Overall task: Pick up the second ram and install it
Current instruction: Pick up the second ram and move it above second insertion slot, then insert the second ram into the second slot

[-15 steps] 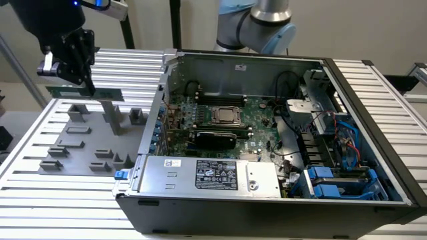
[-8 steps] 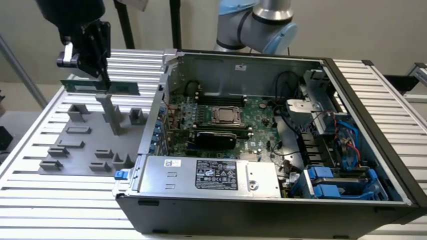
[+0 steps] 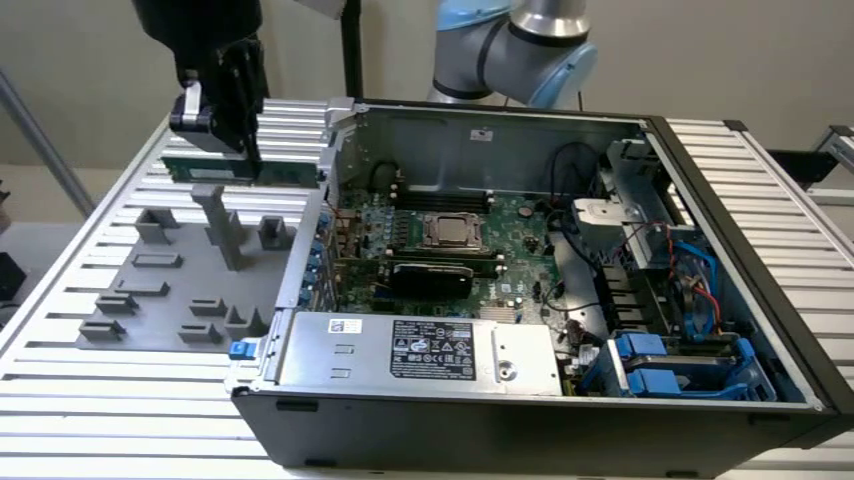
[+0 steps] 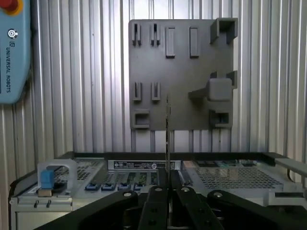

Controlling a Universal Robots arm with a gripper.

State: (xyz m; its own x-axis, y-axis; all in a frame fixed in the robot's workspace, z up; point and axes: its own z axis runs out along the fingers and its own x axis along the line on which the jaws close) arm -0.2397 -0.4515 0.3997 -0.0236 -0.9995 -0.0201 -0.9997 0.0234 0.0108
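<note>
The second ram (image 3: 247,169) is a long thin green stick hanging level in the air above the grey fixture plate (image 3: 147,290), outside the open computer case and to the exterior view's left of it. My black gripper (image 3: 230,150) is shut on the stick's upper edge from above. In the wrist view the ram (image 4: 168,129) shows edge-on as a thin line running out from between the closed fingers of the gripper (image 4: 168,184), over the fixture plate (image 4: 182,72). The motherboard (image 3: 514,250) with its CPU socket (image 3: 454,232) lies inside the case.
The case wall (image 3: 327,190) rises between the held stick and the motherboard. A silver power supply (image 3: 414,350) fills the case front, with blue drive bays (image 3: 667,365) and cables at the exterior view's right. Grey posts (image 3: 220,225) stand on the fixture plate. A teach pendant (image 4: 12,52) lies on the slatted table.
</note>
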